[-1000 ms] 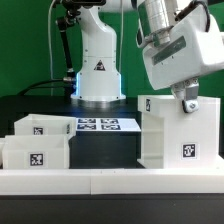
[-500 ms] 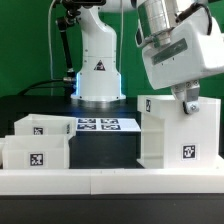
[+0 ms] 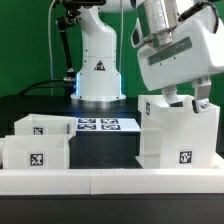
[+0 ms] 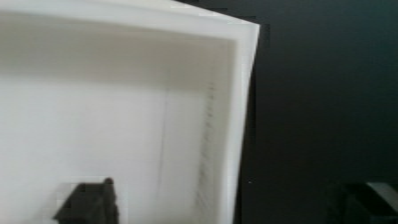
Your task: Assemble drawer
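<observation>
Casing (image 3: 185, 128) upright — long axis vertical

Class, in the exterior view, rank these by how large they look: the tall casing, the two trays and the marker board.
1. Casing.
2. Front tray and rear tray: alike; the rear one is partly hidden, so unranked.
3. Marker board, though it lies flat and farther off.
</observation>
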